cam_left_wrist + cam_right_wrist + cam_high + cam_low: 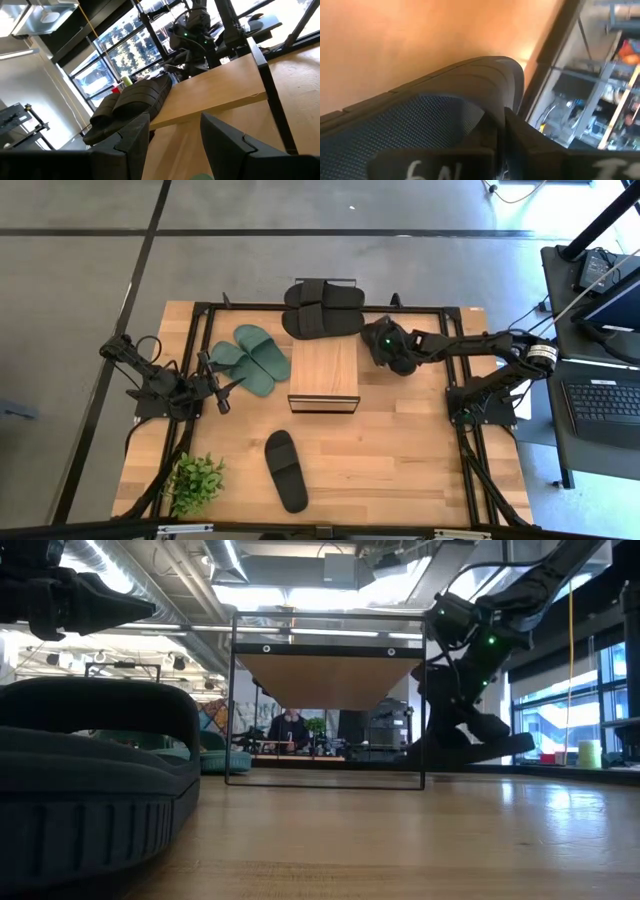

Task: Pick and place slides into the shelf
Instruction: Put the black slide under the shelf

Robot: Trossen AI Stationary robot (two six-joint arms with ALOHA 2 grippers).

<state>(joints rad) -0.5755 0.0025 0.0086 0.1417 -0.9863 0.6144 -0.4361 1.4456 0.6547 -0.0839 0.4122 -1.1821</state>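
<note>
left pincer (226, 393) open | right pincer (385, 346) clamped, arm extended

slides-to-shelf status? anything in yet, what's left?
Done: the black pair is on the shelf top, at its far end. In hand: the right gripper is shut on the held black slide, low beside the shelf. Left: two green slides by the open left gripper and the lone black slide near the front.
</note>
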